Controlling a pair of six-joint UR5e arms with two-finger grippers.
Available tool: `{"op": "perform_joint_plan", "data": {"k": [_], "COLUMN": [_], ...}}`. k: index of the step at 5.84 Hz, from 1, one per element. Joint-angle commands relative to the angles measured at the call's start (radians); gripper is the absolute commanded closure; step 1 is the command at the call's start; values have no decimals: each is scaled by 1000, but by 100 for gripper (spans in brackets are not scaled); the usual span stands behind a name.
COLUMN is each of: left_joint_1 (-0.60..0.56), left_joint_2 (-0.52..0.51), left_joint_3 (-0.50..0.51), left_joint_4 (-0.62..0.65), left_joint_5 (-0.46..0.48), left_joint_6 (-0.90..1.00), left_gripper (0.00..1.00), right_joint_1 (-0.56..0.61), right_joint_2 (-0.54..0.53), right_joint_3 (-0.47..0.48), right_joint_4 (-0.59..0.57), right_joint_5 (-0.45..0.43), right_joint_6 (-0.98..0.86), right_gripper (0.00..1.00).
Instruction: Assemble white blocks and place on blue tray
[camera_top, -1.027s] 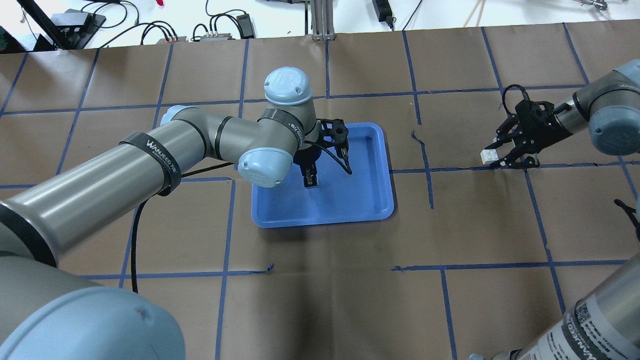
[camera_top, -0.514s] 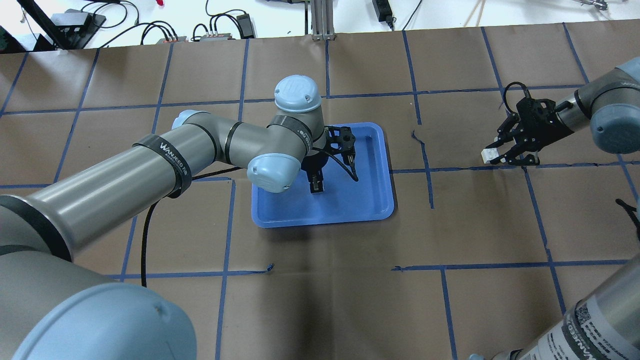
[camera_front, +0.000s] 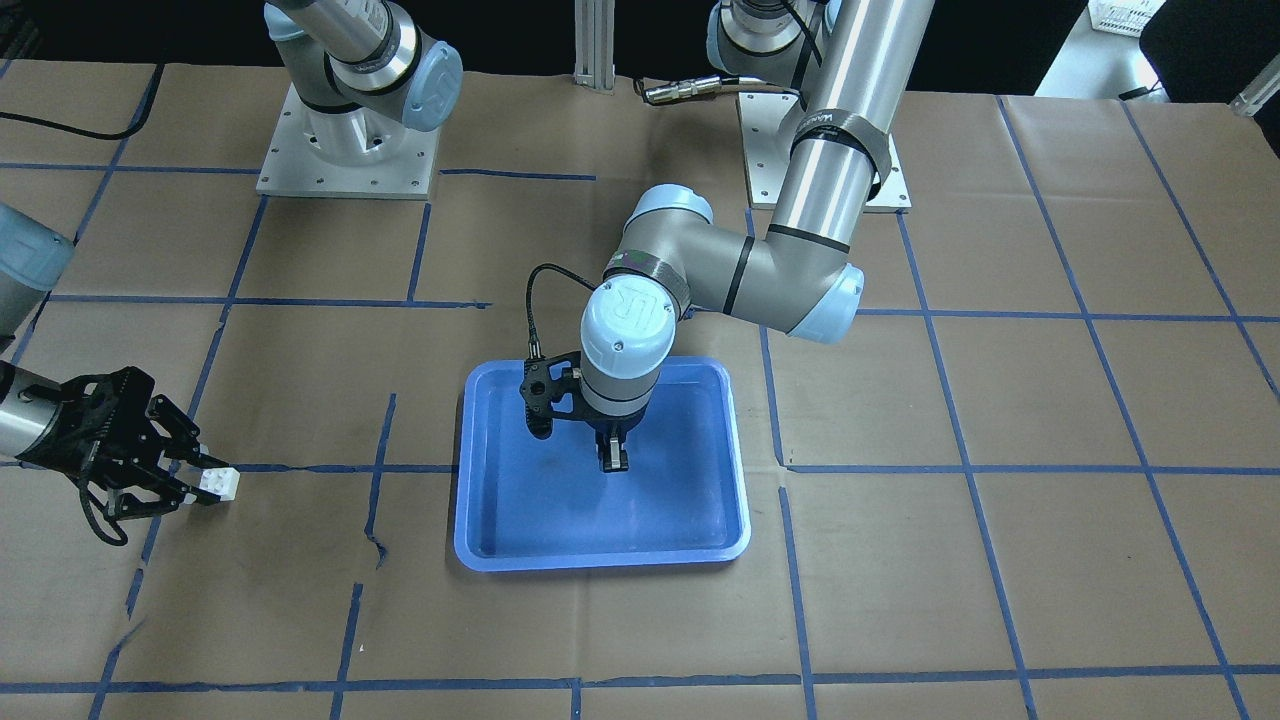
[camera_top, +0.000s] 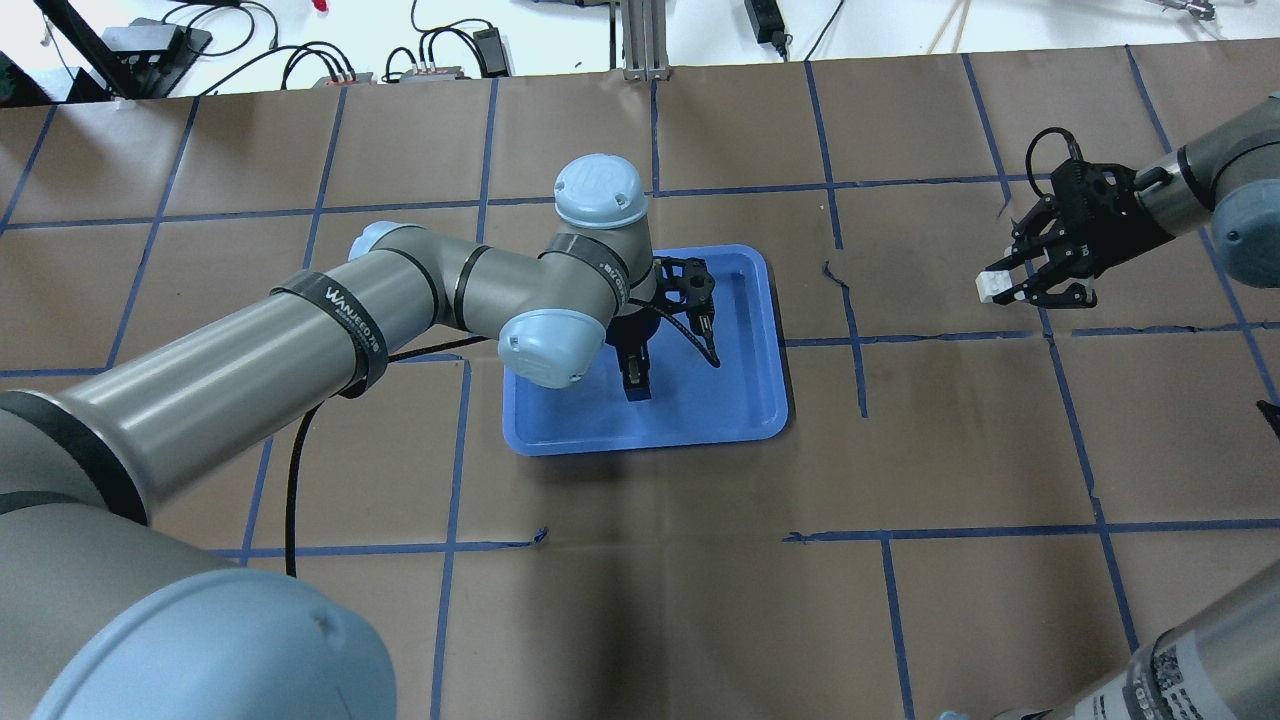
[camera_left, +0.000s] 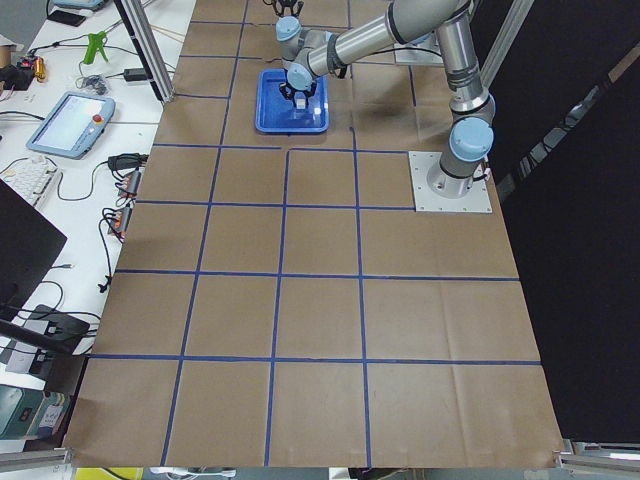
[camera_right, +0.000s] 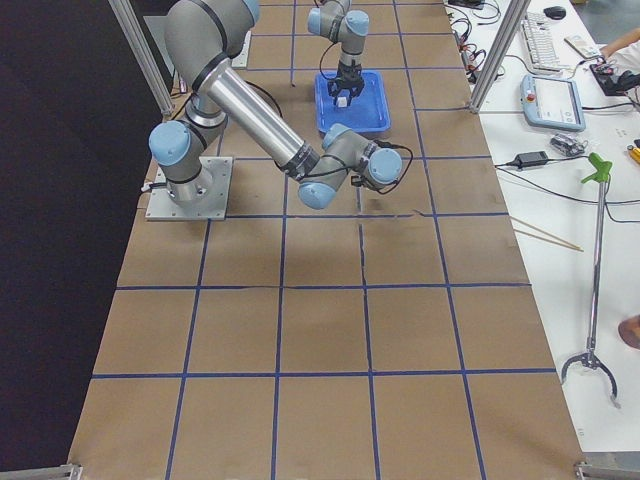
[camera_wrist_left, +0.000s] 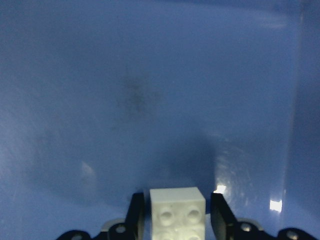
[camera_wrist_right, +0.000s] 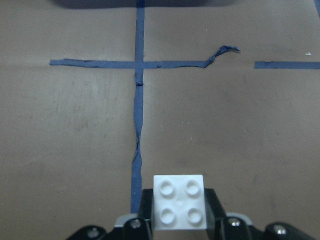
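Two bricks, one pinched in my right gripper, the other loose between the open fingers of my left. My left gripper (camera_front: 612, 460) points straight down over the middle of the blue tray (camera_top: 740, 400). Its fingers (camera_wrist_left: 136, 212) stand open on the two sides of a small white brick (camera_wrist_left: 177, 209). From my left wrist I see the brick's face with round marks on it, and beyond it the glossy blue floor of the tray, with a soft shadow just ahead of the brick.

My right gripper (camera_top: 1005, 282) is well apart from the tray, out on my right side of the table, with the arm reaching in from the edge. It is turned sideways, and its fingers clamp the second white brick (camera_wrist_right: 179, 201) at their tips. That brick shows me four round studs on the face turned toward my right wrist. Below it lies the brown paper (camera_top: 640, 600) that covers the table. A strip of blue tape (camera_wrist_right: 136, 125) runs away from the brick and crosses another strip farther off. The tray sits flat on this paper, between the two arms and nearer my left.
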Motion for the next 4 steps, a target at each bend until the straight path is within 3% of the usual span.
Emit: {"op": "perform_joint_plan", "data": {"k": [1, 4], "left_joint_1": [0, 0], "left_joint_2": [15, 29], "left_joint_3": [0, -1], "left_joint_4": [-2, -5], "left_joint_5": [2, 7], "left_joint_6": [-1, 2], "left_gripper": [9, 1], "right_joint_1": [11, 95], "right_joint_2": [-59, -60], "right_joint_3": [3, 15], "right_joint_4": [67, 67], "right_joint_5": [30, 44], "right_joint_6": [46, 92], "right_gripper": [68, 68]}}
